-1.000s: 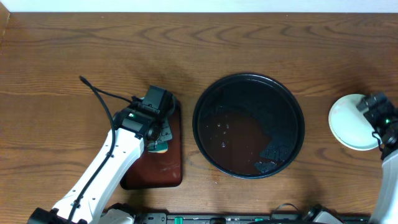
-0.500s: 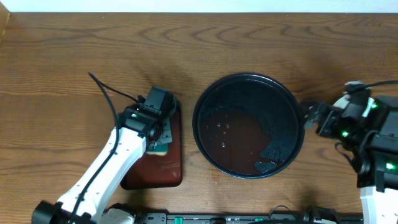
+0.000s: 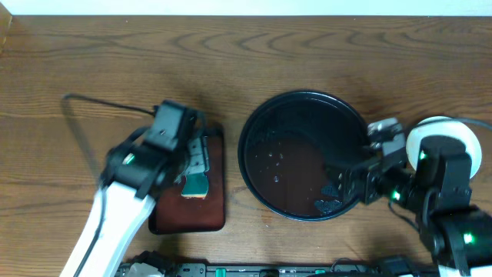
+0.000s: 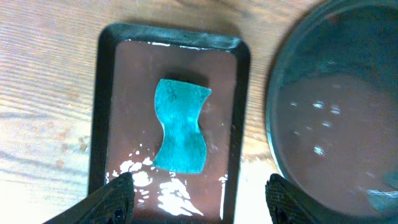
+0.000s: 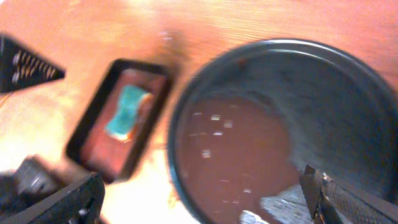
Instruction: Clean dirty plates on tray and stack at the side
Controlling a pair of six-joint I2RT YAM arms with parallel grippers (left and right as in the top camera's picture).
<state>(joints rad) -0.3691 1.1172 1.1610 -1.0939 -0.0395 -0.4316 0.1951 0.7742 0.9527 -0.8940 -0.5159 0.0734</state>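
Wood-brown counter [image 3: 77,61] carries all the things. At the left of the overhead view the left end effector [image 4: 199,190] hangs above the small red-brown tray [image 4: 99,124]. Its fingers stand wide apart and grip nothing, and the teal sponge [image 4: 180,134] lies free on that wet tray between them.

In the middle sits the black tray [image 3: 307,115], glossy, with a brownish sheen and some bright drops. We see no plate on it, and we cannot tell if the sheen is water or only reflection. Over its right rim hovers the right end effector [image 5: 205,202], fingers also spread fully and empty.

At the right edge of the frame, just beside the black tray, rest the plates [image 3: 427,127]. They are pale and round, partly hidden under the right arm, so we cannot count how many are stacked.

We judge the plates to be stiff, light and shallow, possibly fragile if they are ceramic, and slippery if they are wet. The best hold seems to be the rim, one finger above and one below, because the flat middle gives nothing to pinch. A stack may slide, so we would lift only the top one and keep it level.
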